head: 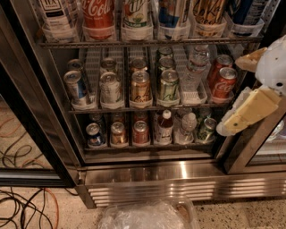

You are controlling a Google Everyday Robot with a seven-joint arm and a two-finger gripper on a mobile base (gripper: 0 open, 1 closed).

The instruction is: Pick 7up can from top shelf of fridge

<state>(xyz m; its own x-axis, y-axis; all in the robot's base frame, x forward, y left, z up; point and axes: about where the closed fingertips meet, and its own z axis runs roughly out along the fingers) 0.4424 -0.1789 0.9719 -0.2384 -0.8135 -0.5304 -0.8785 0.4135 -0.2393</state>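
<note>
Speckled flooring strewn with cables (18, 210) is seen far below and left of the 7up can (136, 13), which is stood on the top shelf (147, 43) of the fridge (178, 172). A Coca-Cola can (98, 15) is set just left of the 7up can. Well right of it and lower, the gripper (230, 96) is held with its fingers spread apart, and nothing is grasped between them.

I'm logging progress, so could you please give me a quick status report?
End effector at right edge, level with middle rack. 7up can upright on top shelf, untouched. Coca-Cola can close beside it.
</note>
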